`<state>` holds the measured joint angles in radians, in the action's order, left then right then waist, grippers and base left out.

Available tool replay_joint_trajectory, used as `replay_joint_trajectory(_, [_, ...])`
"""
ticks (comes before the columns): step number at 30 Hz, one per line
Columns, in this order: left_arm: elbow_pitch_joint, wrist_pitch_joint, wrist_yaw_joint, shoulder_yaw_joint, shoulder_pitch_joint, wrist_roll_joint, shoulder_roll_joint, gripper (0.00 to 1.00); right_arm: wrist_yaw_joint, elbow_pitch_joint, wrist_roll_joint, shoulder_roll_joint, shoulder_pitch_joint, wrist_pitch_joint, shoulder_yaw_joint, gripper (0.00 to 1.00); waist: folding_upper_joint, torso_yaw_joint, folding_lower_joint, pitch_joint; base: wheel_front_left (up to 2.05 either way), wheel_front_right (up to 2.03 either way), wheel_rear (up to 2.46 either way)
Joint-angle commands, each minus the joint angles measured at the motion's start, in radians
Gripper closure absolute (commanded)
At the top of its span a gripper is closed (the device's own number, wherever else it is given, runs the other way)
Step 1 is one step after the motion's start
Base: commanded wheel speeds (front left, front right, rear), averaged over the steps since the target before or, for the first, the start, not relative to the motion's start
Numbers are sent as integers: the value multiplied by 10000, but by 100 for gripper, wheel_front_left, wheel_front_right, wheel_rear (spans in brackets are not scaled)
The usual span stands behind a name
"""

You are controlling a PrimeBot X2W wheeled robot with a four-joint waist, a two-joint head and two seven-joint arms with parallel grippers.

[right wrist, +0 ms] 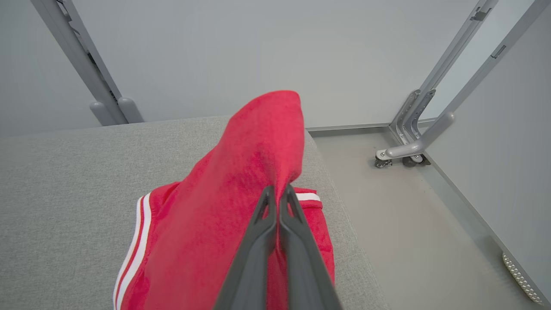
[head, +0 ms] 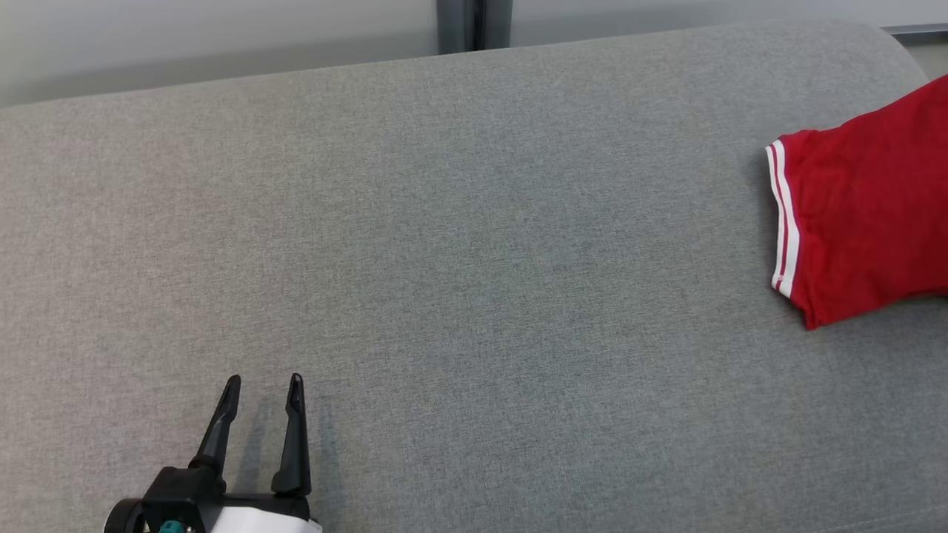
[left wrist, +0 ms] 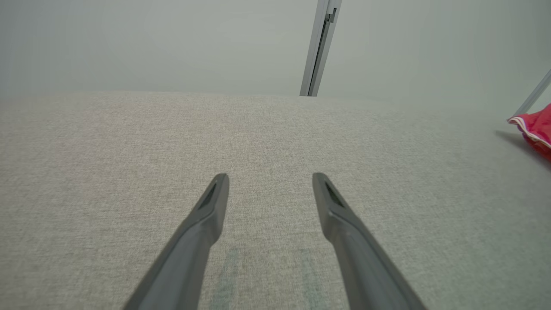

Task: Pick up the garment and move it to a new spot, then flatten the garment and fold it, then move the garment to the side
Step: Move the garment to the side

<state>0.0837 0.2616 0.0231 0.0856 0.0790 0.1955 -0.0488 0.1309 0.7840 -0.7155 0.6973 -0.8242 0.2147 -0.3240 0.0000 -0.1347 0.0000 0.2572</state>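
Red garment (head: 859,215) lies at the grey cushion's (head: 459,244) right edge. Right gripper (right wrist: 278,190) fingers pinch a raised fold; left gripper (head: 264,380) fingers spread, empty. Soft, light, floppy cloth; likely best held by a hem.

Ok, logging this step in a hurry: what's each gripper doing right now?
Left gripper: jaws open, holding nothing.
Right gripper: jaws shut on the red shirt.
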Motion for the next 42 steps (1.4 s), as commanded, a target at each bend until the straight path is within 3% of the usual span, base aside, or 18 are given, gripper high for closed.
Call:
replay_joint_trajectory(1, [-1,41,-25,-48,-18,-60,-41,0,-2,196,296,18,-117,-205,72,65,0,-45,0,-24,0,0,0])
replay_joint_trajectory(2, [10,41,-24,-45,-14,-68,-41,0,-2,329,470,10,-117,-281,72,17,0,-67,0,-41,0,0,0])
replay_joint_trajectory(3, [22,41,-18,-39,-10,-66,-40,0,-2,461,655,-16,-125,-329,68,0,0,-88,0,-56,0,0,0])
replay_joint_trajectory(13, [22,41,57,-76,152,-69,-41,0,-2,415,2110,-286,-2,-1923,543,0,0,-250,0,-268,0,0,0])
replay_joint_trajectory(22, [-45,42,247,-373,592,155,-41,0,-2,-1164,3080,-980,2211,-3932,1418,0,0,-208,0,-1193,0,0,0])
replay_joint_trajectory(24, [-210,42,461,-577,803,222,-41,0,0,-1890,3606,-1597,3378,-4551,1939,0,0,-99,0,-1706,0,0,0])
replay_joint_trajectory(29, [-340,42,763,-822,1389,370,-43,0,-2,-3512,4723,-3064,5585,-4805,2985,0,0,187,0,-2442,0,0,0])
replay_joint_trajectory(36, [162,42,553,-1162,1589,177,-41,0,-2,-5818,5934,-5119,8162,-4802,3945,0,0,764,0,-2824,0,0,0])
replay_joint_trajectory(42, [561,42,364,-1373,1339,12,-40,0,-2,-6306,6439,-6001,9222,-4804,3816,0,0,1107,0,-2954,0,0,0])
